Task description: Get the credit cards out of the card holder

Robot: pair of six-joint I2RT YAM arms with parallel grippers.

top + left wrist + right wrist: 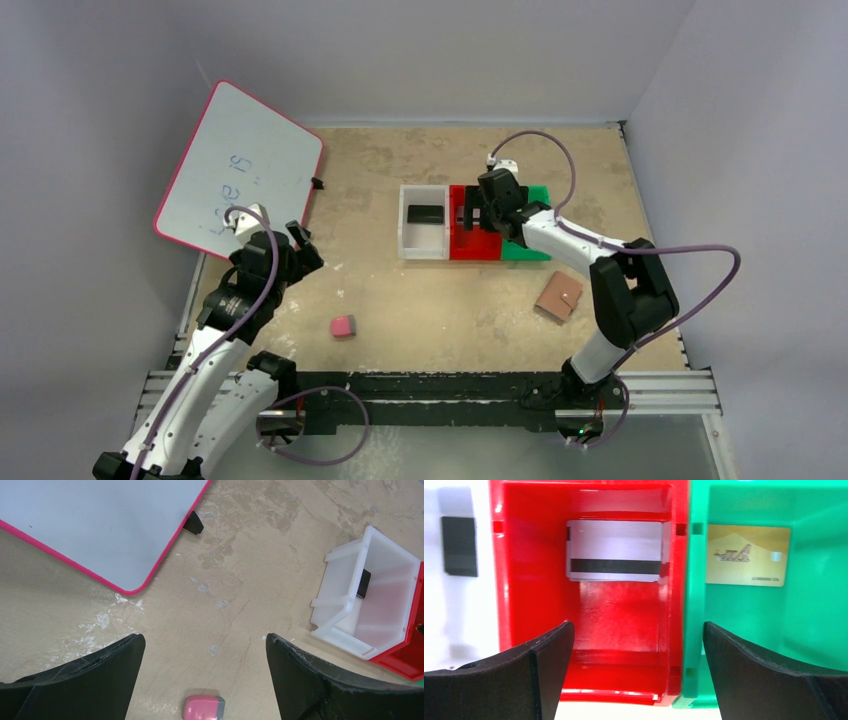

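Note:
The tan-brown card holder (559, 295) lies closed on the table at the right, beside the right arm. A black card (425, 213) lies in the white bin (405, 245); it also shows in the right wrist view (459, 546) and the left wrist view (364, 583). A silver-grey card with a dark stripe (615, 550) lies in the red bin (531, 580). A gold card (747, 555) lies in the green bin (824, 605). My right gripper (636, 645) is open and empty above the red bin (468, 243). My left gripper (205, 650) is open and empty over bare table at the left (300, 245).
A pink-and-grey eraser block (343, 326) lies on the table near the left arm, also in the left wrist view (203, 708). A pink-rimmed whiteboard (240, 170) leans at the back left. The three bins stand side by side at mid-table.

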